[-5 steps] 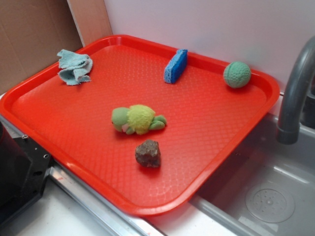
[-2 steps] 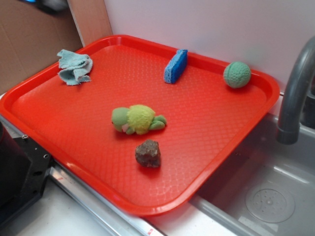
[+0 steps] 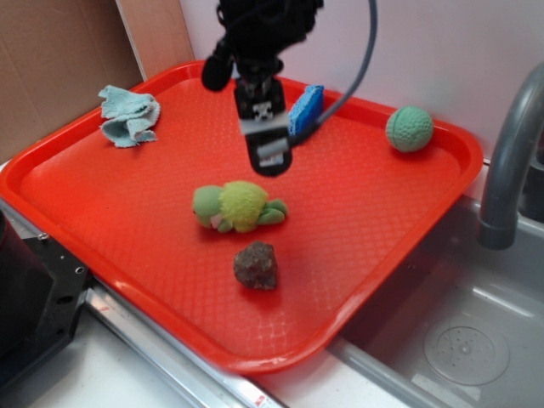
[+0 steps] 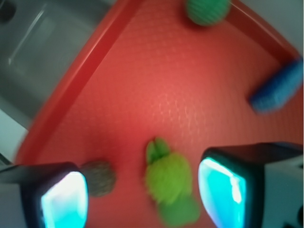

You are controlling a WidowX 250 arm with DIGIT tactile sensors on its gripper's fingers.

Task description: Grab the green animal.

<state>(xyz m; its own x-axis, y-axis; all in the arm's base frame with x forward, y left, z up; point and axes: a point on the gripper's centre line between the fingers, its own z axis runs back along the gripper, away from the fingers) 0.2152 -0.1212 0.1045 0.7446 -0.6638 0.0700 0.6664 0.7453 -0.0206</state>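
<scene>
Pincer [image 4: 142, 199] agape above fuzzy, round-shelled turtle [image 3: 238, 206].

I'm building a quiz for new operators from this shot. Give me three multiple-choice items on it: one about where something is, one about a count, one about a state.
1. Where on the red tray does the brown rock lie?
A. Just in front of the green animal, toward the tray's near rim
B. Beside the teal ball
C. On the blue cloth

2. How many loose things lie on the tray?
A. Three
B. Five
C. Seven

3. How is the gripper set?
A. Shut on the blue sponge
B. Open, above the tray, holding nothing
C. Shut on the green animal

Answers:
1 A: the rock sits right below the plush in the exterior view.
2 B: cloth, sponge, ball, plush, rock.
3 B: the wrist view shows the fingers spread apart, the plush between them below.
</scene>
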